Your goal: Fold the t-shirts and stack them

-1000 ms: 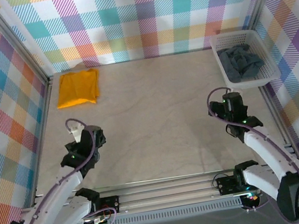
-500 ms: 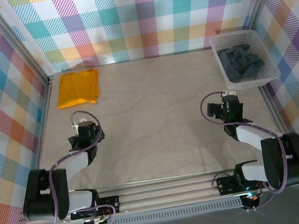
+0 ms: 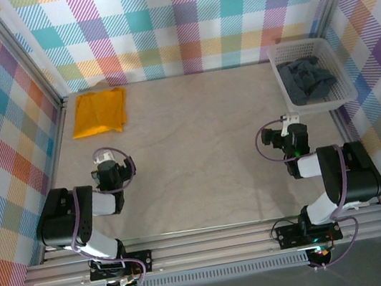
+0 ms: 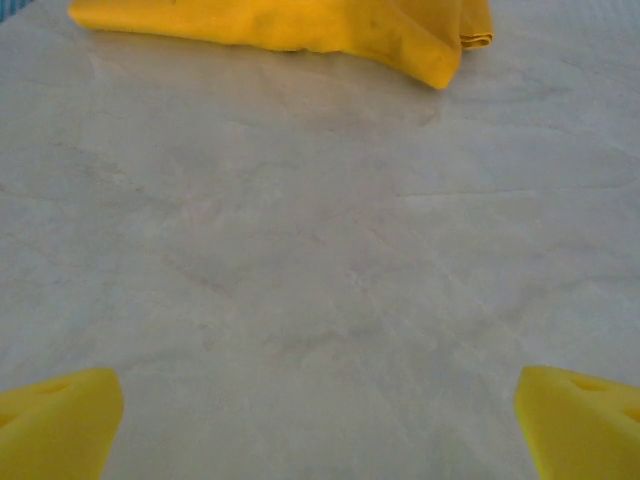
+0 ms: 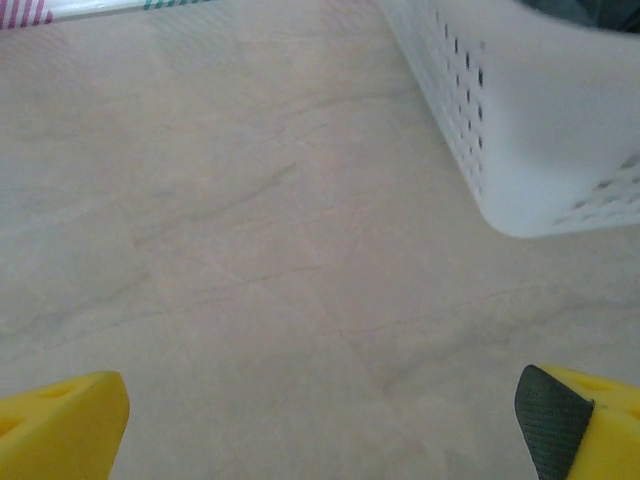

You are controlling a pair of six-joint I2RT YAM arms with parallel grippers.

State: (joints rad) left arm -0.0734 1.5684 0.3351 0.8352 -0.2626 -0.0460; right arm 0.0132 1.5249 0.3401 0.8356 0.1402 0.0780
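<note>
Slate-grey t-shirt (image 3: pixel 307 81) bunched in white lattice basket (image 3: pixel 322 105), upper right. Left claw (image 4: pixel 320 425), right claw (image 5: pixel 320 425): fingers apart, empty. Risk: grab snags lattice, drags basket across counter (image 3: pixel 199 149).

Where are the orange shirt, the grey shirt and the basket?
orange shirt (image 3: pixel 99 112): top view, middle of the folded cloth.
grey shirt (image 3: pixel 309 80): top view, middle of the bunched cloth inside the basket.
basket (image 3: pixel 296 43): top view, far rim.
</note>
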